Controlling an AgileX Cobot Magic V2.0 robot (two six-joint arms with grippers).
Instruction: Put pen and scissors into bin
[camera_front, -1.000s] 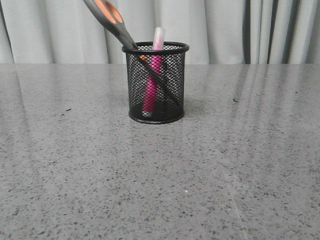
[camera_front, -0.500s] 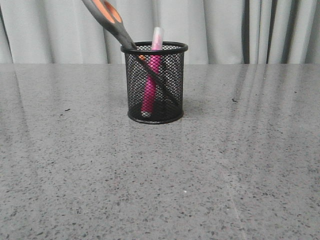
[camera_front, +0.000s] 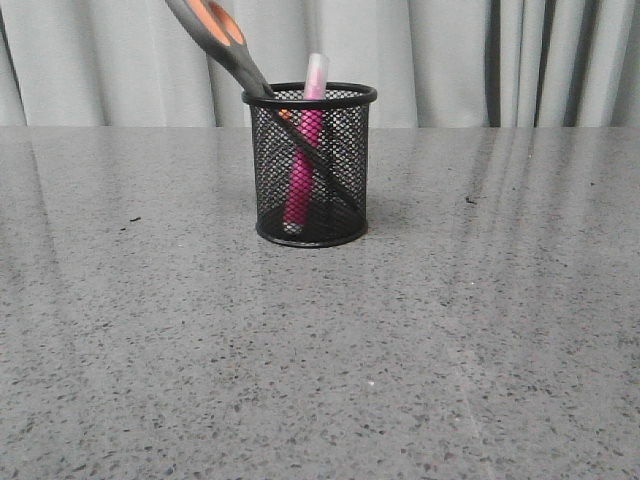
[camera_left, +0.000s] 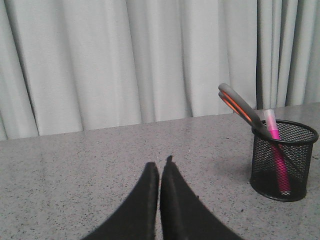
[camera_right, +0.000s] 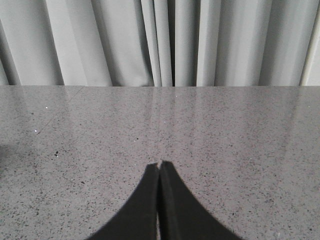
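Observation:
The black mesh bin (camera_front: 340, 200) stands upright on the grey table, far centre in the front view. Inside it the pink pen (camera_front: 303, 175) stands with its whitish cap above the rim. The dark grey scissors (camera_front: 225, 45) lean in the bin too, blades down, orange-lined handles sticking out up and to the left. In the left wrist view the bin (camera_left: 295, 170), pen (camera_left: 276, 145) and scissors (camera_left: 237, 102) show well off to one side of my left gripper (camera_left: 160, 165), which is shut and holds nothing. My right gripper (camera_right: 159, 164) is shut over bare table, also holding nothing. Neither gripper appears in the front view.
Grey speckled tabletop (camera_front: 320, 350) stretches all round the bin. Pale curtains (camera_front: 450, 60) hang behind the table's far edge. A small dark speck (camera_front: 468, 200) lies to the right of the bin.

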